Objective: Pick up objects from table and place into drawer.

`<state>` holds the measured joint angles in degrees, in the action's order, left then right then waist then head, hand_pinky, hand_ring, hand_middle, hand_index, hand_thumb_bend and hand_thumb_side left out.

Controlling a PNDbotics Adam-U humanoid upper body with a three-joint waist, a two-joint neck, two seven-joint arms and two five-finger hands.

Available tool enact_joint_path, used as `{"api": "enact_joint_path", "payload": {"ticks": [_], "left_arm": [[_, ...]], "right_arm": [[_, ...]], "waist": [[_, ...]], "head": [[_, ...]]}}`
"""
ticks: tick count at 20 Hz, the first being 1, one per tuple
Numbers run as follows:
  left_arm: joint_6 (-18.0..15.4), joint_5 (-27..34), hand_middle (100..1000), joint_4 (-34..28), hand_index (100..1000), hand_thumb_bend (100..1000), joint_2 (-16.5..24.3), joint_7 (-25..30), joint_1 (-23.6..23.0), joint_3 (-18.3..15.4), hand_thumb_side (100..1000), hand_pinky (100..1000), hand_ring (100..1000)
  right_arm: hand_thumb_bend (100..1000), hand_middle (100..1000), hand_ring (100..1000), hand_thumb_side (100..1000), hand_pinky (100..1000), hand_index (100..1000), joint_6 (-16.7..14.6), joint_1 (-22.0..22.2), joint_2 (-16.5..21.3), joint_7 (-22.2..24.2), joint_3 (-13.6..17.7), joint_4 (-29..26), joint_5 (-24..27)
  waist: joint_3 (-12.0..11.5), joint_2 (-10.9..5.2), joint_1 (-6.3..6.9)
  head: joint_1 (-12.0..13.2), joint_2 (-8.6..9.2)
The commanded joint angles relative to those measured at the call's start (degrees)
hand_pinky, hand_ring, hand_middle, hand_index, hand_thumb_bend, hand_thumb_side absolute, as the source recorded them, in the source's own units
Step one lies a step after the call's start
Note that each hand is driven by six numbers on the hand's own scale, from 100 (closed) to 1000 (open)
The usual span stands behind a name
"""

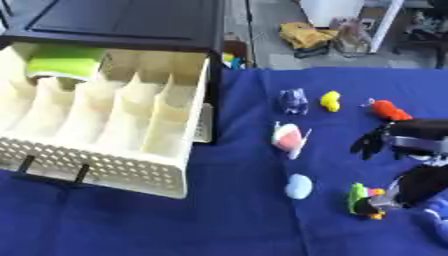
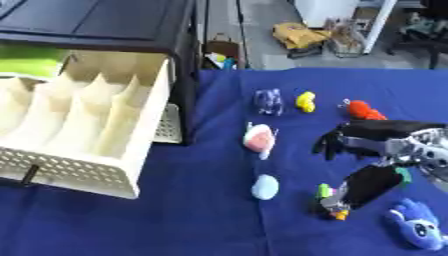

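At the left the cream drawer [image 1: 131, 170] stands pulled out from its dark cabinet [image 1: 114, 22], divided by wavy partitions into lengthwise compartments; a green item [image 1: 63, 65] lies at the back of one of the leftmost compartments, the others appear bare as far as can be seen. On the blue-covered table [image 1: 236, 220], to the right of the drawer, several small toys lie apart from one another: a purple figure [image 1: 294, 101], a pink-and-white one [image 1: 290, 139], a pale blue oval piece [image 1: 298, 186], and a yellow one [image 1: 330, 100] at the far side. Further right, an orange-red toy [image 2: 360, 110] sits just beyond the robot hand. The right robot hand [image 2: 372, 137] comes in from the right edge, its upper fingers [image 2: 331, 142] drooping and its thumb reaching down onto a small green toy with orange feet [image 2: 328, 202]; it is still open at this toy, though contact around it is not fully resolved (blur hides the fingertips). A blue plush toy [image 2: 416, 227] lies at the lower right. The left robot hand does not appear. Assessment: the pick stage is in hand. The next move calls for securing the green toy, lifting it clear of its neighbours, and carrying it leftward over the drawer's front wall to an open compartment.
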<state>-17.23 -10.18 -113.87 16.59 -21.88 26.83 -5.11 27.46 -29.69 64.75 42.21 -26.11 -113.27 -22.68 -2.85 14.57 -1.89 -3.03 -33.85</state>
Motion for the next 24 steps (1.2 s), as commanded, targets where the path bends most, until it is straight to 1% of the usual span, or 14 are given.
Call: {"api": "enact_joint_path", "payload": {"ticks": [1, 6, 9, 13, 16, 19, 24], "left_arm": [[0.0, 0.0, 558, -0.7, 754, 142, 0.4, 0.2, 1.0, 0.0, 1000, 375, 515], [0.0, 0.0, 556, -0.7, 753, 139, 0.3, 0.2, 1.0, 0.0, 1000, 373, 513], [0.0, -0.1, 555, -0.7, 752, 140, 0.2, 0.3, 1.0, 0.0, 1000, 372, 512], [0.0, -0.1, 554, -0.7, 752, 140, 0.2, 0.2, 1.0, 0.0, 1000, 372, 512], [0.0, -0.1, 554, -0.7, 751, 140, 0.2, 0.3, 1.0, 0.0, 1000, 371, 511], [0.0, -0.1, 553, -0.7, 751, 139, 0.2, 0.3, 1.1, 0.1, 1000, 371, 511], [0.0, -0.1, 552, -0.7, 751, 137, 0.1, 0.5, 1.1, 0.1, 1000, 369, 510]], "right_arm": [[679, 745, 879, 543, 708, 912, 10.1, -0.4, 0.8, 9.8, 0.6, 0.5, -0.7], [655, 743, 884, 516, 710, 908, 10.1, -0.1, 0.2, 9.8, 0.0, 2.5, -0.8], [655, 744, 887, 517, 711, 905, 9.9, 0.3, 0.0, 9.8, -0.1, 3.5, -1.0], [656, 741, 888, 493, 711, 902, 9.8, 0.9, -0.1, 9.8, -0.2, 4.2, -0.5], [639, 736, 889, 464, 712, 896, 10.2, 1.5, 0.0, 9.8, -0.4, 4.3, -0.1], [604, 730, 887, 404, 711, 891, 10.5, 1.9, -0.2, 9.8, -0.7, 4.8, 0.1], [572, 719, 885, 367, 709, 882, 10.9, 1.9, -0.8, 9.8, -0.9, 5.9, 0.0]], "waist": [[0.0, -0.75, 0.04], [0.1, -0.50, 0.11], [0.2, -0.33, 0.17], [0.3, -0.25, 0.24], [0.2, -0.23, 0.26], [0.2, -0.13, 0.26], [0.1, 0.03, 0.28]], "head": [[-0.3, 0.66], [-0.6, 0.87], [-0.7, 0.94], [-0.8, 0.88], [-0.9, 0.91], [-1.0, 1.03], [-1.1, 1.17]]}}
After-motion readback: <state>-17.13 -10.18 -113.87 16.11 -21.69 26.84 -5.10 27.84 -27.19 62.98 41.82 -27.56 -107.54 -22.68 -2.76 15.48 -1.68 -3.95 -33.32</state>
